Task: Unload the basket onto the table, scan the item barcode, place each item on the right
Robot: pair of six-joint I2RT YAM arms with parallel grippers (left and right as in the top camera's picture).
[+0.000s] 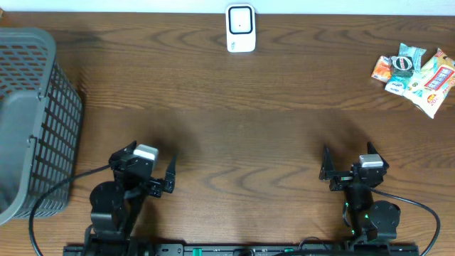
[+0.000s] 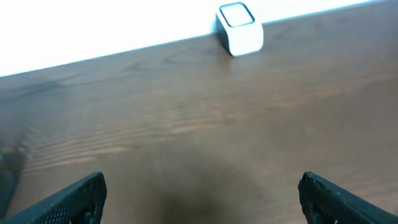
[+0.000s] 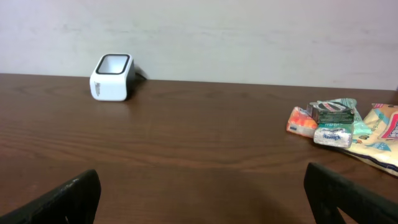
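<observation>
Packets point(image 1: 416, 71) are piled at the far right, well apart from the scanner point(image 1: 241, 28) at the far middle edge. Jaws of the left gripper point(image 1: 147, 158) and right gripper point(image 1: 347, 153) are held wide apart.

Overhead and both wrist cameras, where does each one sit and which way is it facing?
Overhead: above the table, looking straight down at scanner, snack packets and basket; left gripper and right gripper, both open, at the bottom edge.
Left wrist: on the left arm, low, facing across the table toward the scanner; its fingertips show in the bottom corners.
Right wrist: on the right arm, low, facing scanner and snack packets; fingertips likewise.
Shared: all three show the scanner.
</observation>
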